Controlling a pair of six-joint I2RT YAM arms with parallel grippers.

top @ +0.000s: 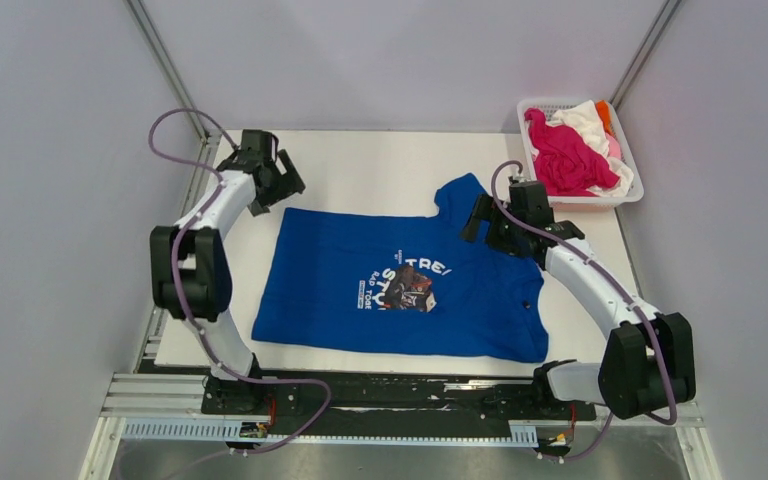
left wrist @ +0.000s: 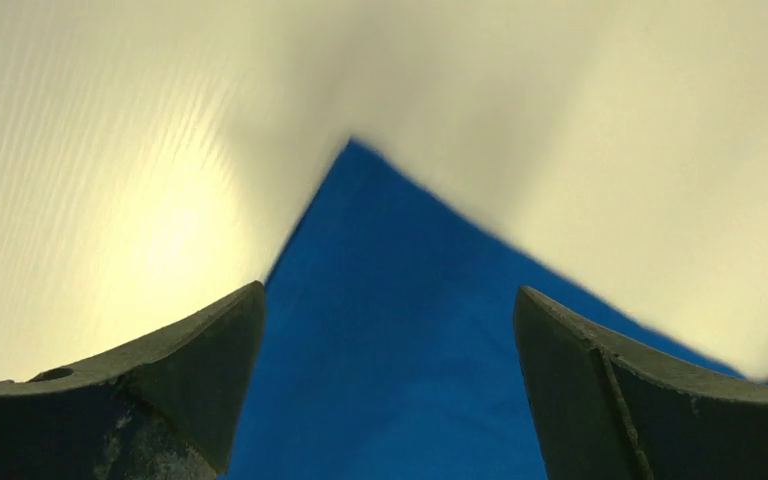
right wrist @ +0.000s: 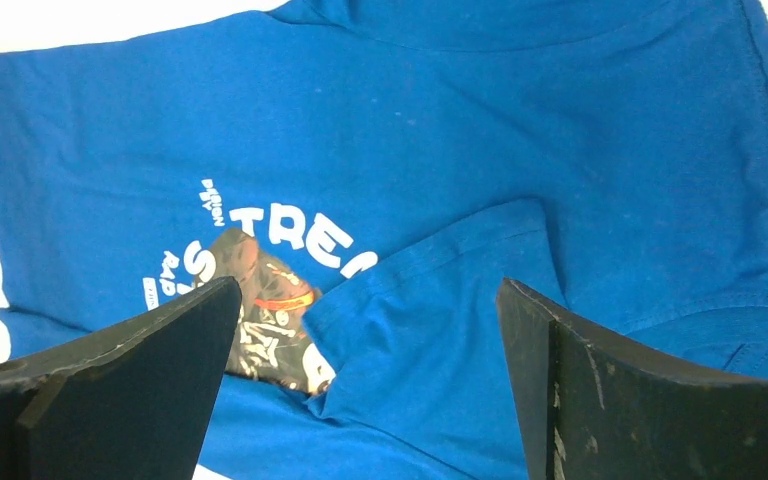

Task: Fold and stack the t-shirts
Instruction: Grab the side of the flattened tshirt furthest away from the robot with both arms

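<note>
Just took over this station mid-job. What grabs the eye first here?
The royal blue t-shirt lies spread print-up across the middle of the white table. Both open pincers hang at its far edge, the left pincer over the far-left corner and the right pincer by the far sleeve. Next comes the white basket at the far right corner, heaped with crumpled cloth, magenta on top.

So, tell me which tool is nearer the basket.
Right. The right tool hovers over the blue shirt's sleeve, just left of the basket; the left tool is at the shirt's opposite corner.
</note>
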